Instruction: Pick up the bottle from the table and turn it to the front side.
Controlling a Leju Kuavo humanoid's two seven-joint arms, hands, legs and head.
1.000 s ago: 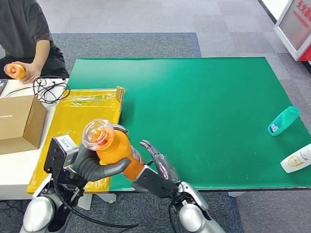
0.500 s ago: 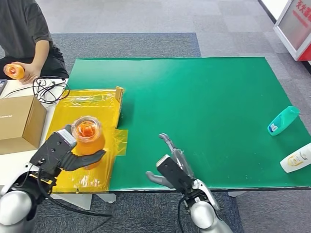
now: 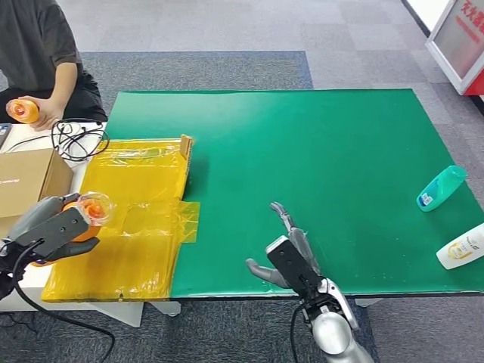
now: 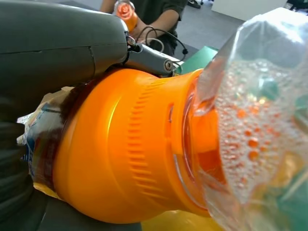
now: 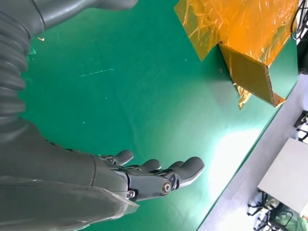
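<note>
My left hand [image 3: 48, 229] grips an orange bottle [image 3: 88, 213] with a clear cap over the left side of the yellow wrapped tray [image 3: 143, 185]. The bottle lies tilted, its cap end up and to the right. Close up in the left wrist view, the orange bottle [image 4: 123, 144] sits in my left hand [image 4: 54, 53], its clear bubbly cap [image 4: 261, 96] pointing away. My right hand [image 3: 288, 253] hovers open over the near edge of the green table [image 3: 320, 151], holding nothing. Seen from the right wrist, my right hand [image 5: 145, 175] has its fingers stretched out above the green mat.
A person sits at the far left holding another orange bottle [image 3: 23, 110]. A cardboard box [image 3: 29, 181] and black cables [image 3: 77, 138] lie at left. A teal bottle [image 3: 441, 187] and a white bottle [image 3: 461, 246] lie at the table's right edge.
My left hand has carried the orange bottle left and lower, from in front of me to over the tray's left side. My right hand has let go and moved right, fingers open.
</note>
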